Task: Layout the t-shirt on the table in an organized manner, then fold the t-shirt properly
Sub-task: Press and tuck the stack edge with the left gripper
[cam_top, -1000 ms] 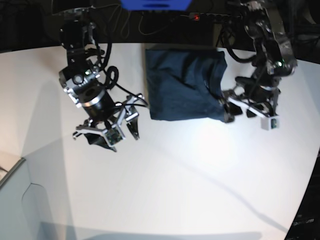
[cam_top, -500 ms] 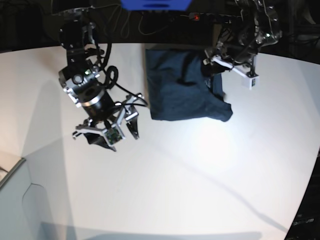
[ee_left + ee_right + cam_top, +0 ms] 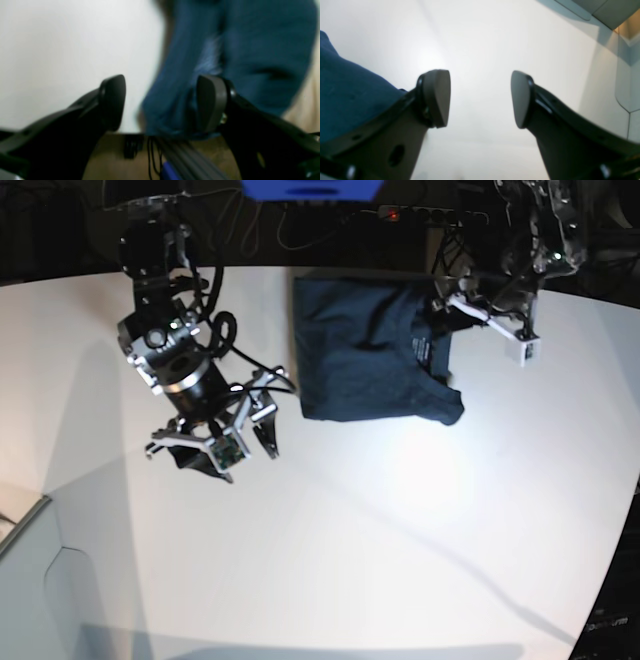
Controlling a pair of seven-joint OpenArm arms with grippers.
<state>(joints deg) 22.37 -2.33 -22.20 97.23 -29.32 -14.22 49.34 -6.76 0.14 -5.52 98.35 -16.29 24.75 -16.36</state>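
1. Left gripper (image 3: 161,102): fingers (image 3: 210,102) stood well apart with nothing clamped. In the left wrist view blurred blue cloth showed behind and between them, not pinched.
2. Right gripper (image 3: 480,98): fingers (image 3: 437,97) likewise wide apart, bare white surface between them, nothing held.
3. In the base view the left gripper (image 3: 487,318) hung just beside the far right corner of the t-shirt (image 3: 365,355); whether it touched the cloth could not be told. The right gripper (image 3: 243,432) sat to the left of the shirt's near left corner, apart from it.
4. Writing: a small pale printed mark showed on the shirt near its right side in the base view, too small to read. No brand legible anywhere.
5. T-shirt: dark navy, plain, lying as a compact, roughly rectangular folded bundle. Left and near edges fairly straight; the right side less tidy, with a flap laid over and a rounded corner poking out near right.
6. Location: on the table (image 3: 350,540), at the far middle, close to its curved far edge.
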